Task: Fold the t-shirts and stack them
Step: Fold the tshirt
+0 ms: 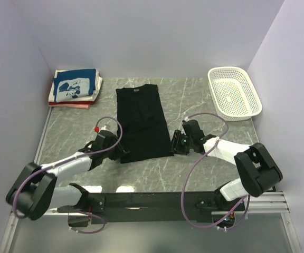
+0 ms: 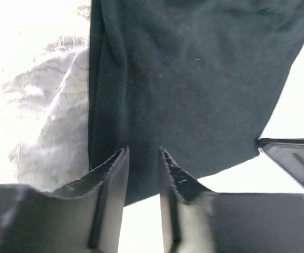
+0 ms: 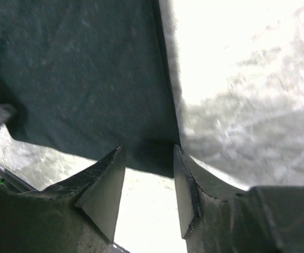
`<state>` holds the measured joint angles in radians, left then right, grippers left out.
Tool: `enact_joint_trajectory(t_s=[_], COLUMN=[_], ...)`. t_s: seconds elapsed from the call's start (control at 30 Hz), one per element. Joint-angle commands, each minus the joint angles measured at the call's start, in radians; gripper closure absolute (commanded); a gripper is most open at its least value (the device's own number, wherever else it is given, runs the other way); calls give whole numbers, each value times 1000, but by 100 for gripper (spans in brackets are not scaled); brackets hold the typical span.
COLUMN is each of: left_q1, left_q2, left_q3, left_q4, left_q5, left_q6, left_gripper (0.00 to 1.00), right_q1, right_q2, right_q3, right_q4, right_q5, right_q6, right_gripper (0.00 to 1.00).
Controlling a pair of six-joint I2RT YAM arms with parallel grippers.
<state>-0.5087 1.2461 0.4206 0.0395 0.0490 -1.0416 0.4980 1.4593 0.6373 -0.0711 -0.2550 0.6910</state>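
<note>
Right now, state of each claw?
Left claw: narrowly open at the near hem of the black shirt, no clear grip.
Right claw: open at its near corner, holding nothing.

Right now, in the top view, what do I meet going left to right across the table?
Shirt stack → left gripper → black shirt → right gripper → basket.

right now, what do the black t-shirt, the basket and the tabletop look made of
Black t-shirt: soft cloth, likely cotton, matte; it creases and lies limp.
Basket: white moulded plastic, slightly glossy, perforated.
Tabletop: grey marble look with white veins, smooth; possibly only a printed laminate.
</note>
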Motion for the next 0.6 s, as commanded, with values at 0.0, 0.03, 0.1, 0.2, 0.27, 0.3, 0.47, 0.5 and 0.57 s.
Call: enact_joint_trajectory(t_s=[0.0,0.03,0.1,0.2,0.27,0.3,0.47,0.5,0.57], left_q1=[-2,-4,-2,-4,-4,-4,-13,-14,-22], left_q2=[-114,-135,-195,-266,-305,-318,-366,-370,-373], left_q3=[-3,-8,-17,-58,-103,-136,-215,-223,-240], left_q4=[-36,-99,-131,-174,-181,-178,-142,-130,-115], left_q5=[-46,-46,-46,-83,-80,-68,-38,-38,-35], left_q6=[-6,-11,-32,-77,-101,-109,-152,-156,-167], left_gripper=[61,58,56,55,54,54,54,54,54], right_q1=[4,4,4,5,4,4,4,4,4], right_q2=[-57,-59,-59,-48,-40,-40,-25,-24,-16], right_q3=[-33,-43,-53,-73,-83,-87,-102,-103,-106], right_q4=[8,16,37,68,94,106,134,140,148], right_q5=[10,-3,-16,-49,-61,-59,-40,-38,-35], right_q6=[4,7,16,39,56,59,76,79,85], right_gripper=[50,49,48,47,47,47,51,52,55])
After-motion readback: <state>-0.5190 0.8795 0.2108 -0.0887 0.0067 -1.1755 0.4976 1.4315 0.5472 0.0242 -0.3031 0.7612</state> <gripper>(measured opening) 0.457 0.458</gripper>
